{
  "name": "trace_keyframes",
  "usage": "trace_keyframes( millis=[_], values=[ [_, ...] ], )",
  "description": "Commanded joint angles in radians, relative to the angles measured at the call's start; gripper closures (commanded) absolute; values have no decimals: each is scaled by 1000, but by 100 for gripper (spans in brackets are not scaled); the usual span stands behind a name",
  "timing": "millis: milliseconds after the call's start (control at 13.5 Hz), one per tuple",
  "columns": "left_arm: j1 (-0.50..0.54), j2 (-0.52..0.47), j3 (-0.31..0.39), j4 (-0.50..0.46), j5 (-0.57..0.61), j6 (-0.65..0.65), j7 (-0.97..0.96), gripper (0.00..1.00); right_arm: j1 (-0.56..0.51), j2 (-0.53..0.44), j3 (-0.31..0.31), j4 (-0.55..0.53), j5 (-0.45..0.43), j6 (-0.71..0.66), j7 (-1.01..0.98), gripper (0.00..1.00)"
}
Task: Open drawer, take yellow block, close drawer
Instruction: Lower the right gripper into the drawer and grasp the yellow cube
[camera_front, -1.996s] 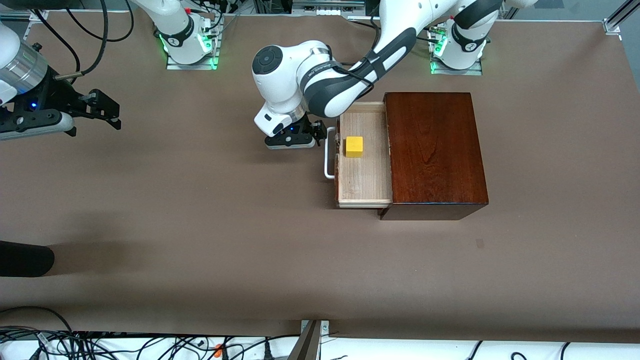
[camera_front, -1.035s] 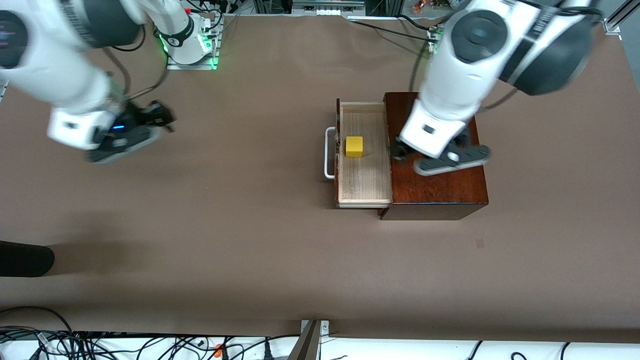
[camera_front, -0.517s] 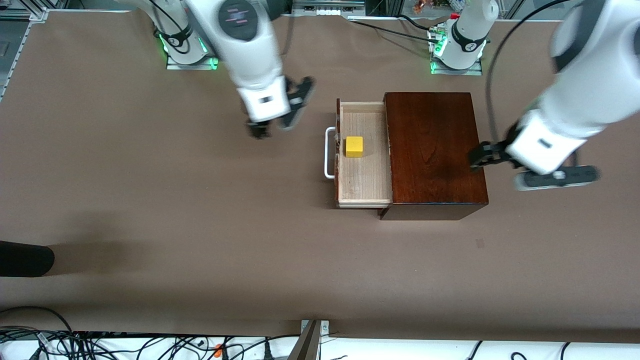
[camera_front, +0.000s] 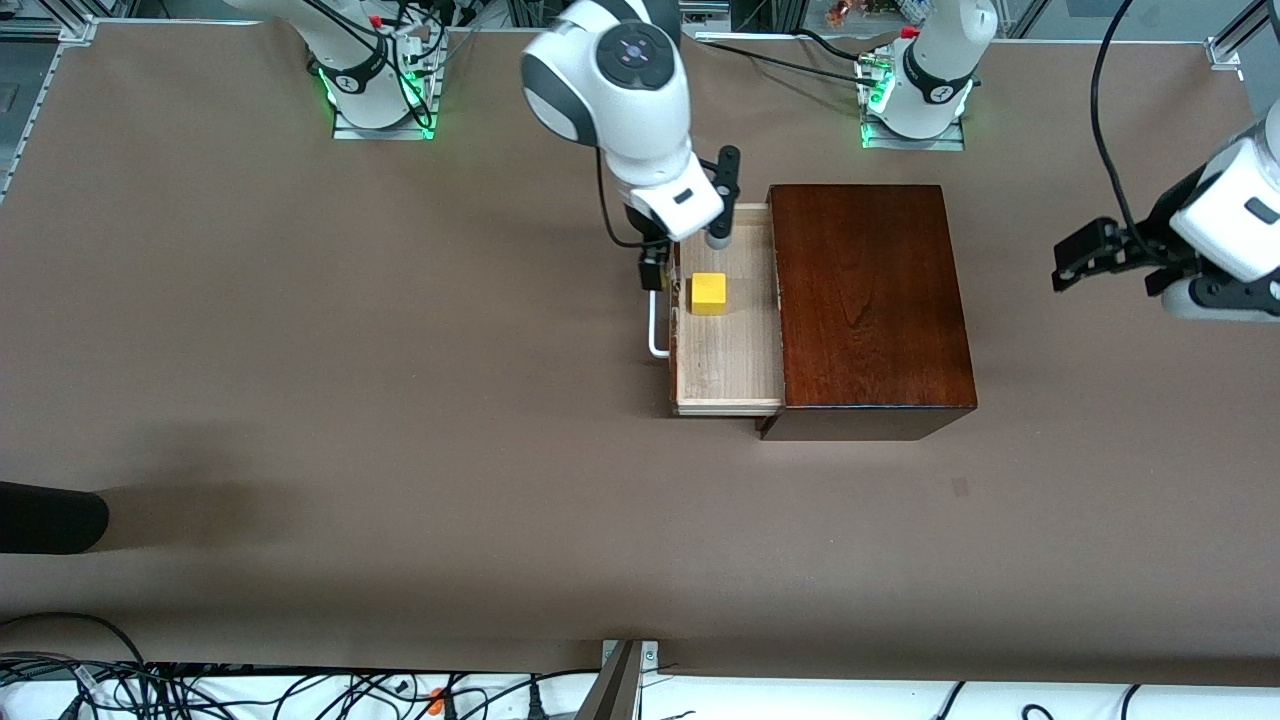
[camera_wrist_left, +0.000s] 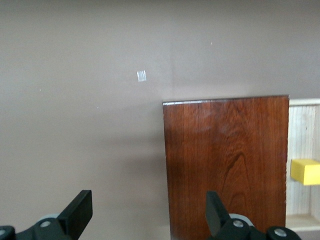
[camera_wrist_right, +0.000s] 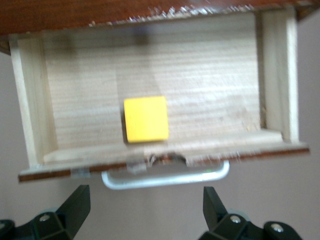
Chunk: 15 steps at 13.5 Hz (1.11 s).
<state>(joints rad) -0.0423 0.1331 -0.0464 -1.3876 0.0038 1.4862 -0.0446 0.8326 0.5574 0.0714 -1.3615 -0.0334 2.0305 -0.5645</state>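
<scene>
The drawer (camera_front: 730, 350) of the dark reddish-brown wooden box (camera_front: 870, 300) stands pulled out, its white handle (camera_front: 655, 340) toward the right arm's end of the table. The yellow block (camera_front: 709, 293) lies in the drawer on the pale wood, close to the drawer's front. My right gripper (camera_front: 660, 262) hangs open and empty over the handle; its wrist view shows the block (camera_wrist_right: 145, 119) and the handle (camera_wrist_right: 165, 179) ahead of its gripper (camera_wrist_right: 145, 212). My left gripper (camera_front: 1100, 262) is open and empty over the bare table past the box, with the box (camera_wrist_left: 225, 165) in its wrist view.
A dark rounded object (camera_front: 50, 517) lies at the table's edge at the right arm's end, nearer the front camera. Cables (camera_front: 200, 690) run along the table's front edge. A small pale mark (camera_wrist_left: 141, 75) is on the table near the box.
The left arm left the drawer handle, swung over the box and out to its own end. The right arm swept in from its end to over the handle. Drawer and block stayed put.
</scene>
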Motion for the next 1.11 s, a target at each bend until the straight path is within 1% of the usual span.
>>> trace_keyframes(
  millis=[0, 148, 370, 739, 887, 1035],
  values=[
    [-16, -122, 23, -168, -15, 64, 45, 0, 31, 110, -8, 140, -17, -1, -17, 0],
    [-10, -151, 22, -206, -15, 92, 46, 0, 42, 171, -10, 200, -25, 2, -18, 0],
    [-4, -153, 14, -197, -15, 86, 51, 0, 43, 217, -10, 208, -29, 51, -17, 0],
    [-5, -151, 11, -189, -10, 66, 101, 0, 49, 239, -12, 203, -31, 59, -5, 0],
    [-5, -150, 11, -188, -8, 66, 101, 0, 56, 243, -13, 203, -45, 57, 0, 0],
    [-5, -142, 16, -165, -7, 65, 100, 0, 59, 246, -13, 199, -49, 57, 0, 0]
  ],
)
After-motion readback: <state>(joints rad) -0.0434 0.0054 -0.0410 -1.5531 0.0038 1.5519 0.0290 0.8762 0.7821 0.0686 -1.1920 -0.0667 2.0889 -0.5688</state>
